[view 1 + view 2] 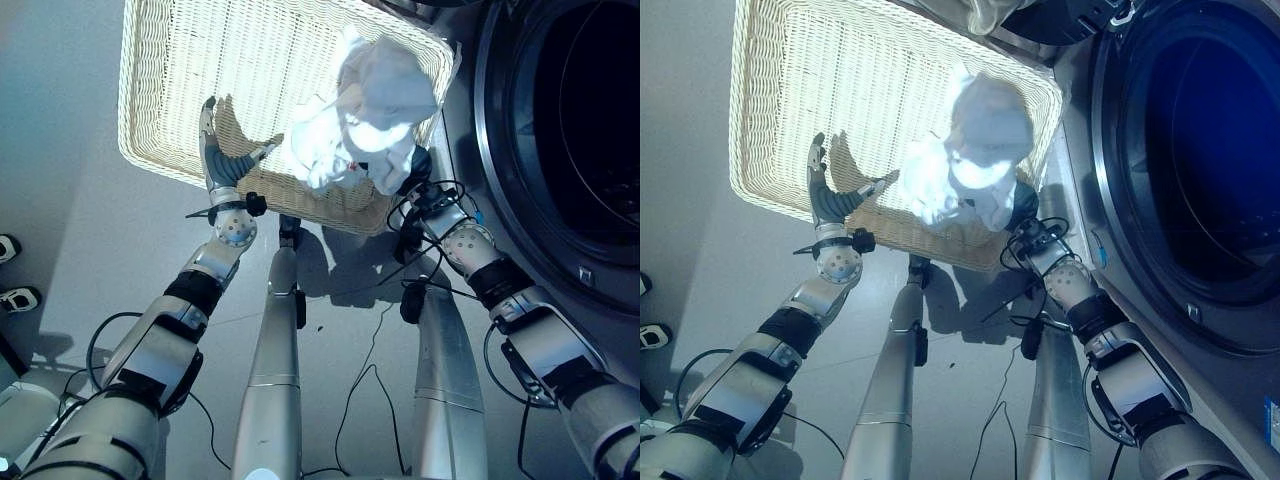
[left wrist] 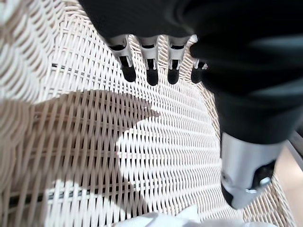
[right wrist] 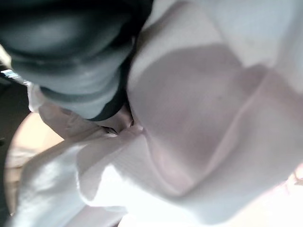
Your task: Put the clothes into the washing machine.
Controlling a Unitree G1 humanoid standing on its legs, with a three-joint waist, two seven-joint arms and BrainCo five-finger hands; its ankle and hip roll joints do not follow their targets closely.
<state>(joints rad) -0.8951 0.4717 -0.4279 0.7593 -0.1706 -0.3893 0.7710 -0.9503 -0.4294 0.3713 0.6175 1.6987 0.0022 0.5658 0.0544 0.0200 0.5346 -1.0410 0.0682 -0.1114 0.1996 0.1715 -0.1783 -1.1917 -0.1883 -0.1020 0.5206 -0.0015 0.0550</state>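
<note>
White clothes (image 3: 199, 118) are bunching over my right hand (image 1: 415, 170), fingers buried, so I cannot tell their grip. One bundle is sitting at the basket's (image 1: 170, 90) four o'clock. My left hand (image 1: 222, 160) is hovering with fingers spread, over the basket's left part.

I've got the wicker basket (image 1: 180, 90) on the floor (image 1: 70, 200) ahead, approx 12 o'clock. Washing machine drum opening (image 1: 585, 120) sits at approx 2 o'clock, just beside the basket's right edge. Bundle of clothes (image 1: 365, 110) is over the basket's right near corner, w/ my right hand (image 1: 415, 170) under it at 1 o'clock. My left hand (image 1: 222, 160) is at 11 o'clock over the basket's near rim, left of the clothes, apart from them.
</note>
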